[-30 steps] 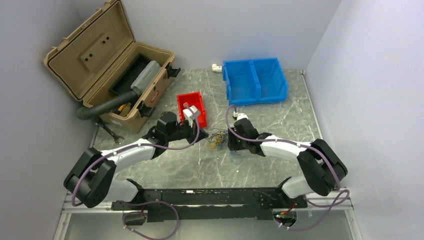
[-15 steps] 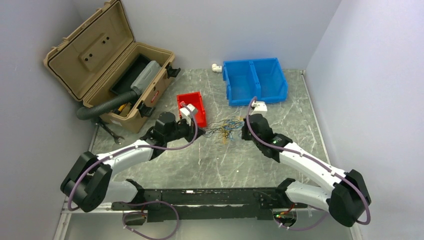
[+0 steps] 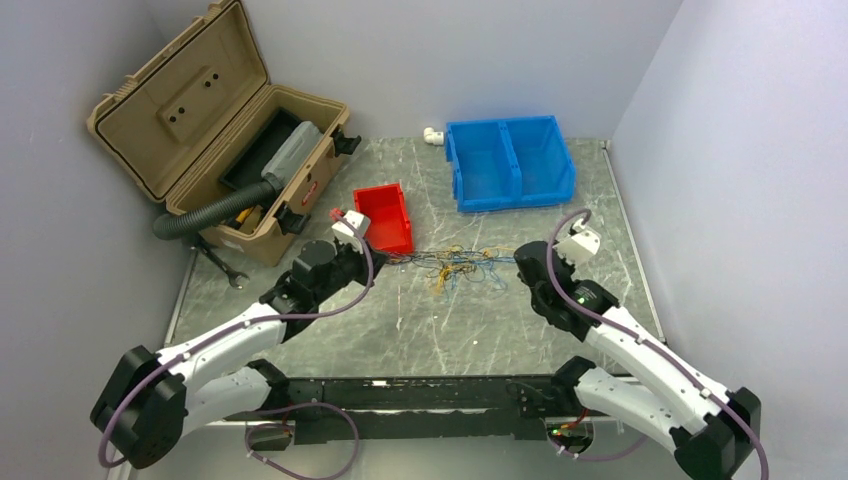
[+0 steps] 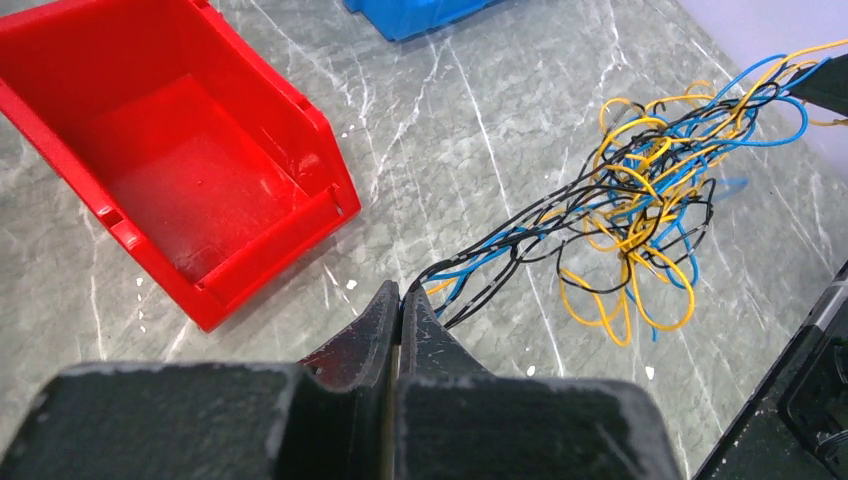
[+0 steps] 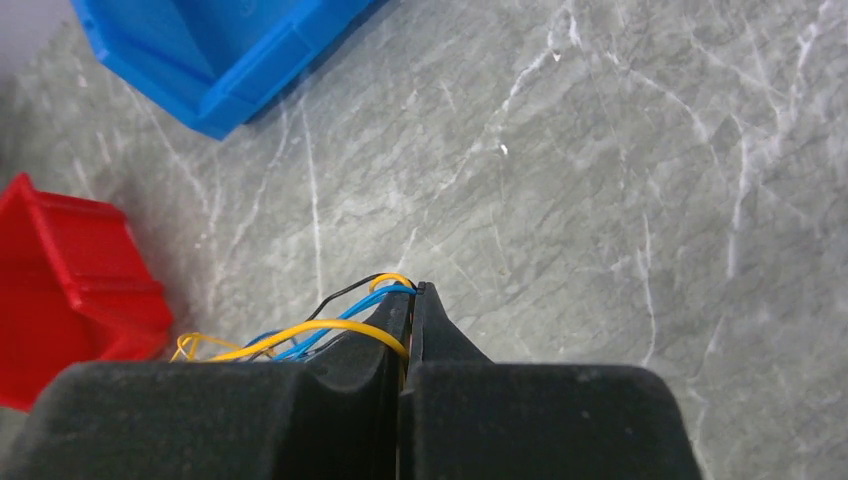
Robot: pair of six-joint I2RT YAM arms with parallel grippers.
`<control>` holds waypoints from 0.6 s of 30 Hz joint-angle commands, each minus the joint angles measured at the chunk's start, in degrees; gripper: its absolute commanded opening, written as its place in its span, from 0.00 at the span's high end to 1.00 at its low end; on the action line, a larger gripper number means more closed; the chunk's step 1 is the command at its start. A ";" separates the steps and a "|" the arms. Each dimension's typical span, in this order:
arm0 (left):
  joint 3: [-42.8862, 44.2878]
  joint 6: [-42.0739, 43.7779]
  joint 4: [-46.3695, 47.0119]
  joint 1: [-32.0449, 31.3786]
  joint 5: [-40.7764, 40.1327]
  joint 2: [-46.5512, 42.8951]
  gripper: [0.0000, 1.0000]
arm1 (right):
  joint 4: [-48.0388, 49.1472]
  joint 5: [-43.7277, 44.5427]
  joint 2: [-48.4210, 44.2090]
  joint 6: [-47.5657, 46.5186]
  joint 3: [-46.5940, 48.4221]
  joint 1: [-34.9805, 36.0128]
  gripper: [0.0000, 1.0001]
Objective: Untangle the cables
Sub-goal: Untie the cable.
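The cables (image 3: 455, 265) are thin blue, yellow-orange and black wires, pulled into a long loose tangle across the middle of the table. My left gripper (image 3: 380, 256) is at their left end. In the left wrist view it (image 4: 402, 296) is shut on several black and blue strands, and the tangle (image 4: 640, 190) fans out to the right. My right gripper (image 3: 517, 263) is at their right end. In the right wrist view it (image 5: 411, 294) is shut on blue, yellow and black strands (image 5: 300, 332) that trail off to the left.
A red bin (image 3: 385, 215) stands just behind the left gripper. A blue two-part bin (image 3: 510, 160) sits at the back. An open tan toolbox (image 3: 220, 150) with a black hose (image 3: 200, 215) is at the back left, and a wrench (image 3: 225, 265) lies in front of it.
The right gripper shut on the cables and moved right. The left gripper drew back to the left. The tight clump between them stretched out into a long band.
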 commanded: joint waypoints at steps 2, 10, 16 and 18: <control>-1.55 1.25 -1.65 1.52 -9.15 -2.06 1.00 | 2.21 5.37 -5.29 -8.60 -1.43 -2.03 1.00; -0.03 4.67 4.07 1.47 9.54 2.17 0.97 | 21.75 -27.75 -10.25 -30.93 -3.63 -2.00 1.00; -1.42 4.92 9.10 1.39 16.64 2.00 0.43 | 22.60 -46.44 -5.88 -35.21 1.73 -1.91 1.00; -2.42 4.96 11.03 1.38 18.28 1.22 0.33 | 21.67 -50.37 -3.64 -36.10 3.64 -1.99 1.00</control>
